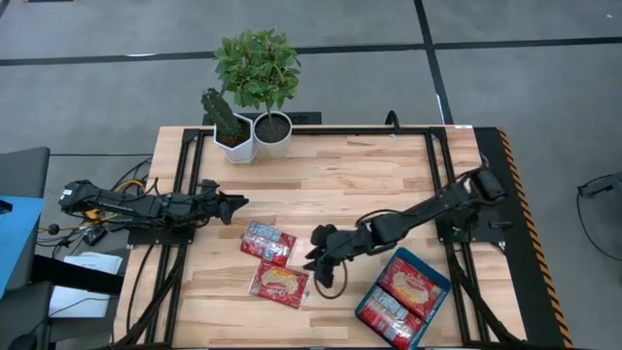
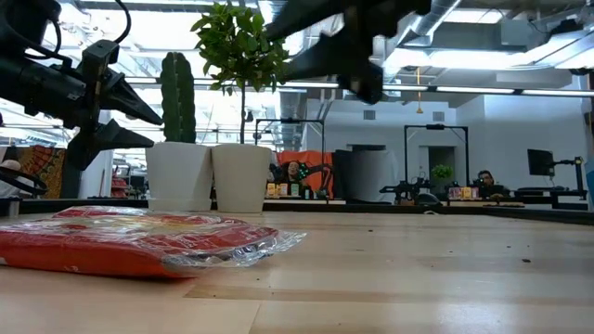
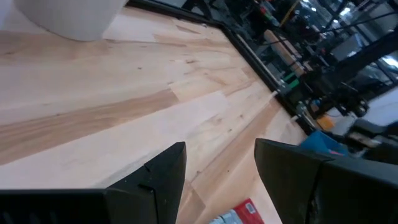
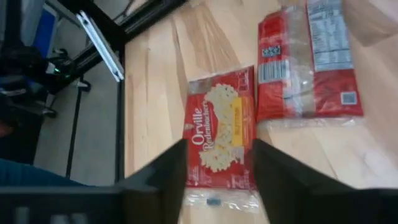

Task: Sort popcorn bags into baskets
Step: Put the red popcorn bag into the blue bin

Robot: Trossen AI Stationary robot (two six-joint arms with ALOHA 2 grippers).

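Note:
Two red popcorn bags lie flat on the wooden table: one (image 1: 268, 242) near the middle and one (image 1: 280, 283) closer to the near edge, also seen as the face-up bag (image 4: 219, 135) and the back-up bag (image 4: 308, 59) in the right wrist view. Two more bags (image 1: 412, 283) (image 1: 389, 313) lie in the teal basket (image 1: 438, 275) at the near right. My right gripper (image 1: 313, 255) hovers open just right of the loose bags, fingers (image 4: 163, 177) pointing over the face-up one. My left gripper (image 1: 238, 204) waits open at the table's left, above the wood.
Two white plant pots (image 1: 255, 136) with a cactus and a leafy plant stand at the far edge. Black frame rails (image 1: 432, 165) run along both sides of the table. Bare wood lies between the pots and the loose bags.

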